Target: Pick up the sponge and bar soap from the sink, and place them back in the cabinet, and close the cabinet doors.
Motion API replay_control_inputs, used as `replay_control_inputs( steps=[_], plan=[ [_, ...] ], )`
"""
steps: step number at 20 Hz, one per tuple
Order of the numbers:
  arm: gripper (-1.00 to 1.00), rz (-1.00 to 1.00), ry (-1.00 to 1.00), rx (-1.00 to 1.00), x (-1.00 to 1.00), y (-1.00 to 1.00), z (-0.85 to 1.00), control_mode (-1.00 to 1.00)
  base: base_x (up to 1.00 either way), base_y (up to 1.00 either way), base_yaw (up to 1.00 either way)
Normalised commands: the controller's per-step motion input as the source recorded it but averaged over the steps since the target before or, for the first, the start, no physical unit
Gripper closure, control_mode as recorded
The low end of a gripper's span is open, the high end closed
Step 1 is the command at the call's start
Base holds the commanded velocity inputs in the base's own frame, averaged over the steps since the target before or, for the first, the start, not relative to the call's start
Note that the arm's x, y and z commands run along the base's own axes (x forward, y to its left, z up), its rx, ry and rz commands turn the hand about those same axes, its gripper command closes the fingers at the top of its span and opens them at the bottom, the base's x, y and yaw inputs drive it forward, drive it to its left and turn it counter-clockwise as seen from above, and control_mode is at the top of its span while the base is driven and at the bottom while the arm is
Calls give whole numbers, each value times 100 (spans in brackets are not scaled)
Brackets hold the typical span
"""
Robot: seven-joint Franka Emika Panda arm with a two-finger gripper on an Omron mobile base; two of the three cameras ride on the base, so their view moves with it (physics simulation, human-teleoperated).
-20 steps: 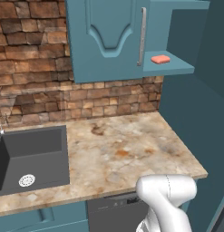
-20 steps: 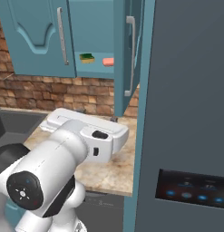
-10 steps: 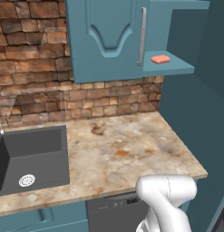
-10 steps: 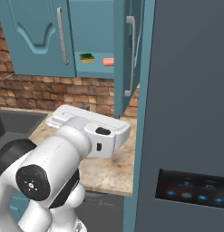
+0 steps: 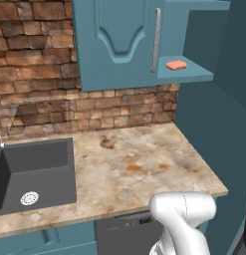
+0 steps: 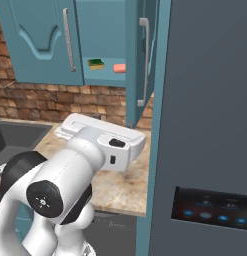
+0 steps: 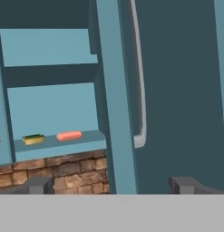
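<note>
- The sponge [image 6: 96, 63] is seen lying on the bottom shelf of the cabinet [image 6: 102, 80], its dark green layer on top, with the bar soap [image 6: 119, 68] just beside it and nearer the open door.
- In the hand view the same pair is made out small and somewhat blurred: the sponge [image 7: 33, 138] toward the left door, the bar soap [image 7: 69, 135] toward the right door, a narrow gap between them.
- From the left base view the bar soap [image 5: 176, 65] is visible on the shelf, while the rest of the shelf is hidden behind the left door [image 5: 119, 42].
- The left door is turned across the front of the cabinet, but whether it is fully shut cannot be told; the right door [image 6: 143, 60] stands swung out, shown nearly edge-on, with its silver bar handle [image 6: 144, 62] facing the refrigerator [image 6: 205, 125].
- The tops of both doors are cut off by the picture edges.
- The gripper [image 7: 111, 185] is pointed at the edge of the right door; its fingertips [image 7: 183, 184] are set wide apart, with nothing between them.
- The sink [image 5: 32, 175] is cut off at the left; its white drain [image 5: 29, 198] is shown on the basin floor.
- The marble counter [image 5: 139, 167] is partly covered by the arm in the right base view.
</note>
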Motion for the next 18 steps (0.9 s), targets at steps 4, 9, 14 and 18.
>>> replay_control_inputs(
  steps=[4,9,14,18],
  plan=[
    [-100,0,-2,0,21,0,-8,-100,0,0,0],
    [-100,0,-2,0,22,0,-6,-100,0,0,0],
    [-100,0,-2,0,19,-1,-2,-100,0,0,0],
    [-100,0,-3,0,15,-7,-1,-100,0,0,0]
  ],
)
